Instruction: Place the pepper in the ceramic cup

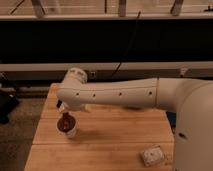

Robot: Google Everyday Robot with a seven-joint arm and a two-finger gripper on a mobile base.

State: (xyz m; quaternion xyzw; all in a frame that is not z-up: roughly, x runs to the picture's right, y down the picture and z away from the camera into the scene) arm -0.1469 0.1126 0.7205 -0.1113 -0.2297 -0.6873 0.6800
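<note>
The ceramic cup [70, 132] is small and white and stands on the left part of the wooden table [115, 135]. The dark red pepper [65, 121] sits upright at the cup's mouth, its lower end inside the rim. My gripper [64, 112] is directly above the pepper, at the end of the white arm [120, 93] that reaches in from the right. The arm's wrist hides most of the gripper.
A small whitish squarish object [151, 155] lies near the table's front right corner. The table's left edge is close to the cup. Behind the table runs a dark wall with a pale rail [150, 65]. A dark object [6, 105] sits off the table's left side.
</note>
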